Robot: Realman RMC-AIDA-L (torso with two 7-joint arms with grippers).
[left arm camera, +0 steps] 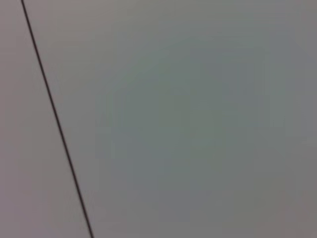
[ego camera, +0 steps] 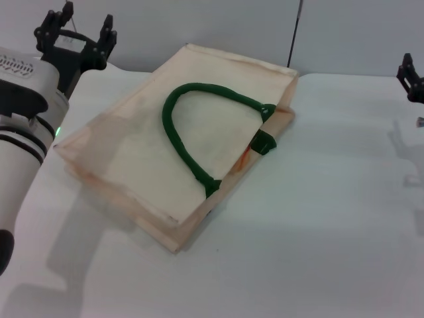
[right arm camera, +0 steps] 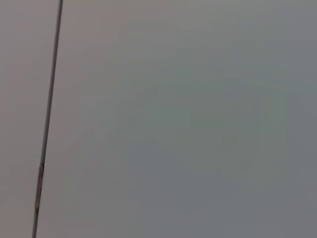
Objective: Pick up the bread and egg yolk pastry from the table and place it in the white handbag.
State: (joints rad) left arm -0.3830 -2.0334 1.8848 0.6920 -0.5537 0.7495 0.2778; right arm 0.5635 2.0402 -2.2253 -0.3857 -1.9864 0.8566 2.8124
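The white handbag [ego camera: 172, 149] lies flat on the table in the head view, with a dark green rope handle [ego camera: 192, 112] on top of it. The bread and the egg yolk pastry are out of view. My left gripper [ego camera: 74, 26] is raised at the far left, above and behind the bag's left corner, open and empty. My right gripper [ego camera: 411, 78] shows only partly at the right edge, well away from the bag. Both wrist views show only a plain grey wall with a thin dark line.
The white table [ego camera: 318, 218] spreads in front of and to the right of the bag. A grey wall [ego camera: 232, 26] stands behind the table, with a thin dark line [ego camera: 295, 33] running down it.
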